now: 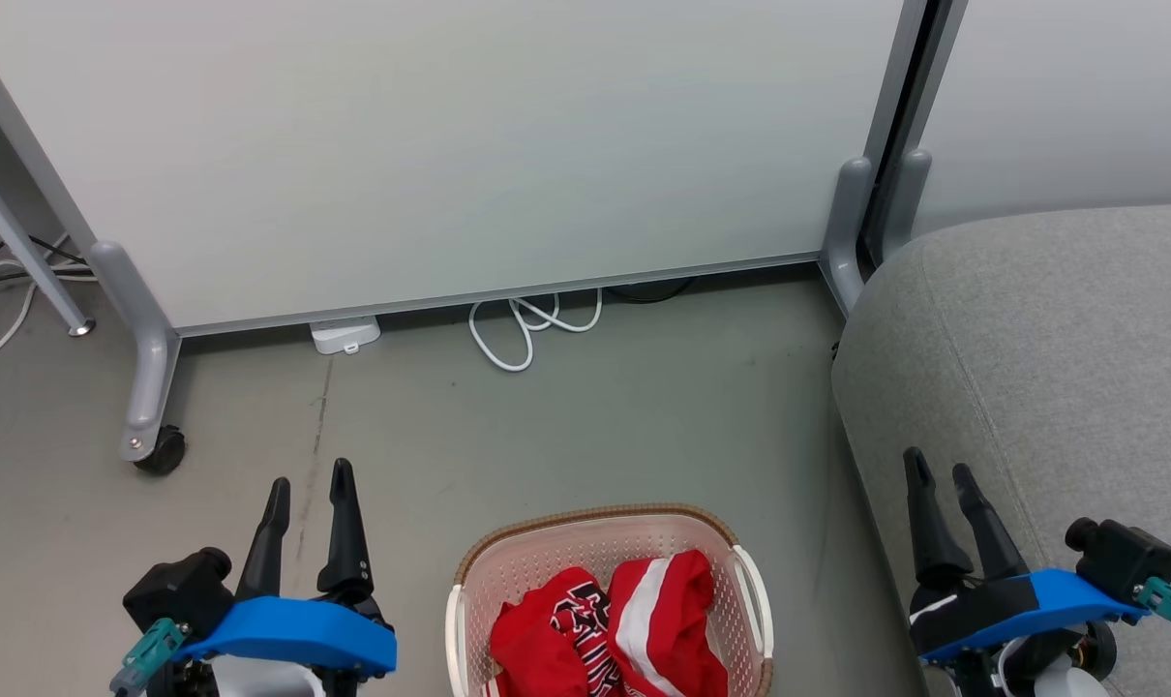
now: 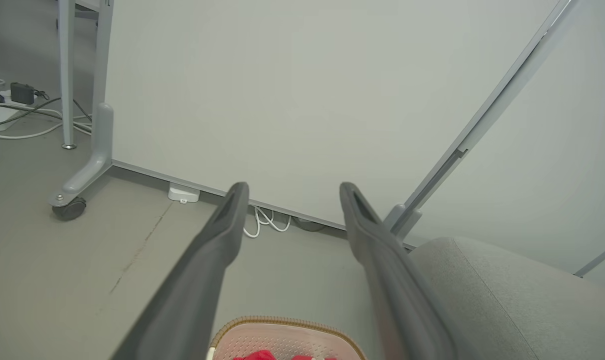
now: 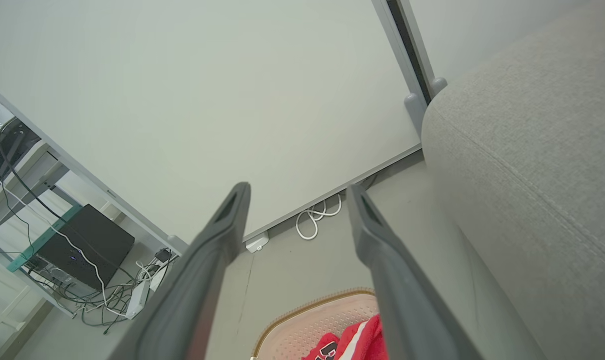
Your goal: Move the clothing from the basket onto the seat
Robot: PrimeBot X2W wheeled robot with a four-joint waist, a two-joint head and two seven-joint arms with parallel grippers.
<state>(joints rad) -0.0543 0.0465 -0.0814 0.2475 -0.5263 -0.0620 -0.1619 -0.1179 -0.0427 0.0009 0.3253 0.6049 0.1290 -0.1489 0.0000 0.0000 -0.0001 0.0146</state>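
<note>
The red clothing (image 1: 610, 634) with white stripes and black lettering lies bunched inside the cream basket (image 1: 508, 560), which stands on the floor at the bottom centre of the head view. The grey seat (image 1: 1050, 348) rises at the right, beside the basket. My left gripper (image 1: 310, 481) hangs open to the left of the basket, above bare floor. My right gripper (image 1: 939, 467) is open over the seat's left edge. In the left wrist view the basket (image 2: 282, 321) and a scrap of clothing (image 2: 257, 356) show between the fingers; the right wrist view shows clothing (image 3: 355, 340) in the basket (image 3: 307, 307).
A wheeled white partition panel (image 1: 450, 145) stands behind the basket, with a grey caster foot (image 1: 150, 426) at the left. A white cable loop (image 1: 527, 334) and a small white box (image 1: 345, 335) lie at its base. Cables and a black box (image 3: 87, 245) sit further left.
</note>
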